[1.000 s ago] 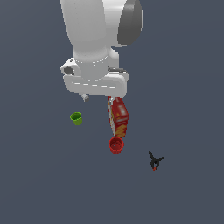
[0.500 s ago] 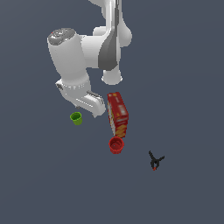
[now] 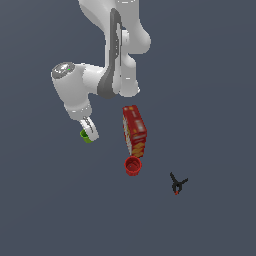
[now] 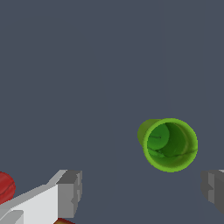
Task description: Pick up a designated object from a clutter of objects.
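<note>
The small green cup (image 3: pixel 86 135) stands on the dark grey floor at the exterior view's left, partly hidden behind my gripper (image 3: pixel 92 132). In the wrist view the green cup (image 4: pixel 169 144) is seen from above, open mouth up. My gripper (image 4: pixel 142 190) is open and empty, its grey fingertips (image 4: pixel 70 191) wide apart. The cup lies just beyond the gap between them, nearer one finger and touching neither. The clutter's long red and yellow box (image 3: pixel 135 130), small red cup (image 3: pixel 132 165) and black clamp with red tips (image 3: pixel 177 185) lie to the exterior view's right.
The red cup's edge (image 4: pixel 5 187) and a sliver of the box (image 4: pixel 64 221) show at the wrist view's border. The white arm (image 3: pixel 107 75) rises above the box. The floor (image 3: pixel 50 210) is plain dark grey.
The arm has swung toward the exterior view's left and come down, so the gripper now hangs just over the green cup. The objects have not moved.
</note>
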Robot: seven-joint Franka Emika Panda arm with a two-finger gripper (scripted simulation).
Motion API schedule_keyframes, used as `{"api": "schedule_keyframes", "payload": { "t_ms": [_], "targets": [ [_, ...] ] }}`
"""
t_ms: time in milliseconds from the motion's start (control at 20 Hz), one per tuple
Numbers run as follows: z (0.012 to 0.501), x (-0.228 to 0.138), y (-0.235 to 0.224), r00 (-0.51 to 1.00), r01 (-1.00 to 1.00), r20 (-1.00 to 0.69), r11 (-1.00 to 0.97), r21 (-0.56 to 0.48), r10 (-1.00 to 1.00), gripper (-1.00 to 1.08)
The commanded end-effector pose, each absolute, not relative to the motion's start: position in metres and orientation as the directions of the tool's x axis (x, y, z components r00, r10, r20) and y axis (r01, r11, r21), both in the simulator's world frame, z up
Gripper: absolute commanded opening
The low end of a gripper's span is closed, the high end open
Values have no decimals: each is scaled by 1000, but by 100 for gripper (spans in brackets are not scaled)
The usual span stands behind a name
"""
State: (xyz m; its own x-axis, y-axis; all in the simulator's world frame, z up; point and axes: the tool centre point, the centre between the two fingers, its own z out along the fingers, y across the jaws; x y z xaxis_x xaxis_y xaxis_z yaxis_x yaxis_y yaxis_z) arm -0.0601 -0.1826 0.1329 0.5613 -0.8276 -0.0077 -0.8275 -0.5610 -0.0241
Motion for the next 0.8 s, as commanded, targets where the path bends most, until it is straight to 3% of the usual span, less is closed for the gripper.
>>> {"api": "schedule_keyframes", "payload": {
  "t_ms": [0, 350, 750],
  "targets": [
    [119, -72, -194, 496, -868, -6, -496, -17, -868, 100],
    [96, -93, -212, 387, -922, -1, -387, -2, -922, 100],
    [91, -95, -214, 375, -927, -1, -375, 0, -927, 100]
  ]
}}
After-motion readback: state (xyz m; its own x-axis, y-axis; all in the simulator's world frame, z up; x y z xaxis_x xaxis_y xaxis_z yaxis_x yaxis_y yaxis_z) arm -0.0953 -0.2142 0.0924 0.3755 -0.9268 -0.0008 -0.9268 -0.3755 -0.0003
